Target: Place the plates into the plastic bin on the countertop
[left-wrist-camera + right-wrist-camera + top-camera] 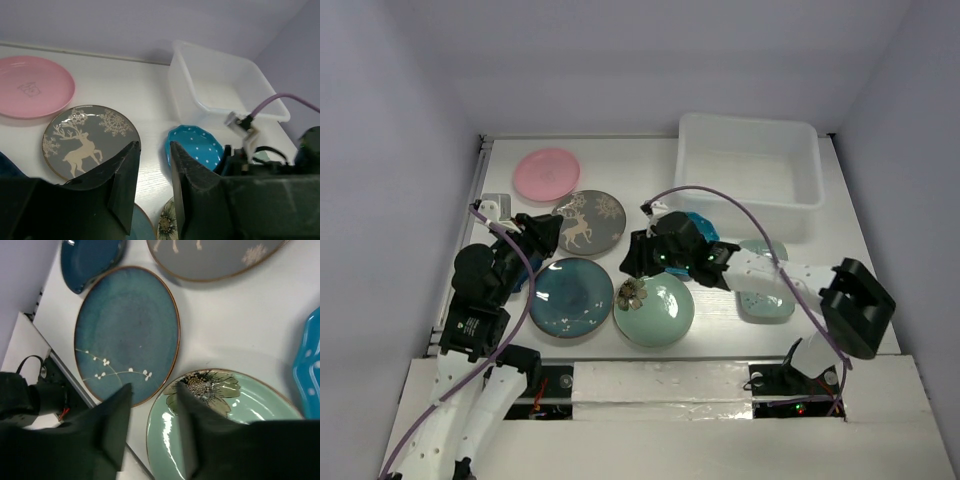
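Six plates lie on the white countertop (640, 170): pink round (547, 173), grey with gold deer (590, 221), dark teal (570, 297), pale green flowered (654, 309), blue dotted scalloped (708, 226) half hidden by my right gripper, and pale green rectangular (765, 300) partly under the right arm. The translucent bin (750, 175) stands empty at the back right. My left gripper (546, 236) is open and empty over the gap beside the deer plate (85, 137). My right gripper (152, 390) is open and empty, with one finger over the teal plate (125, 330) and the other over the flowered plate (225, 410).
A dark blue dish (90, 260) lies partly under the left arm. A metal strip (480, 200) runs along the left edge of the countertop. Grey walls close in the left, back and right. The right arm's purple cable (740, 215) arcs over the blue plate.
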{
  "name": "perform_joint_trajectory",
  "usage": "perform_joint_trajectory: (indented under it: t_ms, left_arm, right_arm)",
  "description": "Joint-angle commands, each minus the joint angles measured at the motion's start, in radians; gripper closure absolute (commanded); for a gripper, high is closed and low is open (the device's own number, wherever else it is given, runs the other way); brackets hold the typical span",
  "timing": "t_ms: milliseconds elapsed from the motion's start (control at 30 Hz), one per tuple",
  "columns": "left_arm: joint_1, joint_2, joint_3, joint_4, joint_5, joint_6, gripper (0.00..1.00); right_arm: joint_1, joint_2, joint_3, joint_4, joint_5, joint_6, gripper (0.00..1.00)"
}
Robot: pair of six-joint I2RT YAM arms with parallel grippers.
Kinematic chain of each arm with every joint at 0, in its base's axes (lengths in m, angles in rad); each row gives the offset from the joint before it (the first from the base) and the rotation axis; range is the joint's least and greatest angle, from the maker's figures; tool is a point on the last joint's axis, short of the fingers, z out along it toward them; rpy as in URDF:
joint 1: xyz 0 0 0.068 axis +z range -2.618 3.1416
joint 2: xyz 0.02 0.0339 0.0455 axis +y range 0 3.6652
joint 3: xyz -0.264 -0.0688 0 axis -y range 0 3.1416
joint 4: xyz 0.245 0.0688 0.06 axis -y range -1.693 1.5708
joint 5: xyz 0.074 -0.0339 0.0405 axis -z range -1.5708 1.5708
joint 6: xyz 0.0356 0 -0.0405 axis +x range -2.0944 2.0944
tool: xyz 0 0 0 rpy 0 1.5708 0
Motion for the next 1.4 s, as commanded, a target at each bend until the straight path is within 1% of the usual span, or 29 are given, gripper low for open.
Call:
perform_joint_trajectory:
  t_ms: [0,67,133,167,333,400,500,600,700,767,867,933,1033,1067,1200,1233,1267,1333,1367]
  left_arm:
    - [-0.005,-0.011,-0.002,0.036,0.01,-0.008,0.72]
    - [-0.005,-0.009,0.0,0.036,0.016,-0.01,0.68]
    - [-0.005,-0.012,0.0,0.036,0.013,-0.01,0.67]
    - [-0.005,-0.014,-0.002,0.034,0.014,-0.01,0.64]
    - [-0.005,-0.005,0.0,0.034,0.022,-0.011,0.62]
    - [-0.005,-0.006,0.001,0.033,0.02,-0.013,0.61]
    - [-0.005,-0.012,0.0,0.031,0.02,-0.011,0.61]
    - [-0.005,-0.014,0.001,0.034,0.022,-0.011,0.61]
    - [-0.005,-0.019,0.001,0.033,0.02,-0.011,0.61]
    - [-0.005,-0.02,0.001,0.033,0.023,-0.008,0.61]
    - [-0.005,-0.017,0.001,0.034,0.025,-0.008,0.61]
    - [-0.005,-0.015,0.0,0.034,0.025,-0.008,0.61]
    - [-0.005,-0.017,0.0,0.034,0.027,-0.008,0.61]
    - [-0.005,-0.017,0.0,0.036,0.027,-0.008,0.61]
    - [-0.005,-0.017,-0.002,0.037,0.025,-0.007,0.6]
    - [-0.005,-0.017,-0.002,0.037,0.022,-0.007,0.6]
    - [-0.005,-0.02,0.0,0.036,0.022,-0.007,0.6]
    - [-0.005,-0.02,-0.002,0.037,0.019,-0.007,0.6]
    - [-0.005,-0.019,0.0,0.036,0.019,-0.007,0.6]
  right_arm:
    - [0.03,0.069,0.069,0.078,-0.016,-0.001,0.49]
    - [0.03,0.136,0.098,0.079,-0.016,-0.001,0.4]
    - [0.03,0.179,0.117,0.09,-0.016,-0.004,0.4]
    - [0.03,0.224,0.131,0.087,-0.006,-0.01,0.4]
    - [0.03,0.362,0.236,0.075,-0.032,-0.03,0.4]
    - [0.03,0.408,0.27,0.067,-0.017,-0.022,0.4]
    - [0.03,0.442,0.309,0.038,0.023,-0.027,0.4]
    - [0.03,0.485,0.35,0.023,-0.004,-0.041,0.41]
    - [0.03,0.519,0.356,0.021,-0.033,-0.03,0.44]
    - [0.03,0.528,0.344,0.041,-0.047,-0.019,0.48]
    - [0.03,0.542,0.306,0.096,-0.111,0.002,0.52]
    - [0.03,0.561,0.283,0.134,-0.174,0.016,0.52]
    - [0.03,0.566,0.238,0.199,-0.22,0.039,0.55]
    - [0.03,0.568,0.232,0.21,-0.231,0.04,0.58]
    - [0.007,0.571,0.206,0.233,-0.273,0.04,0.63]
    - [-0.006,0.572,0.197,0.237,-0.282,0.037,0.65]
    - [-0.006,0.571,0.192,0.24,-0.286,0.037,0.72]
    - [-0.017,0.563,0.186,0.24,-0.291,0.033,0.78]
    - [-0.017,0.552,0.182,0.24,-0.293,0.031,0.85]
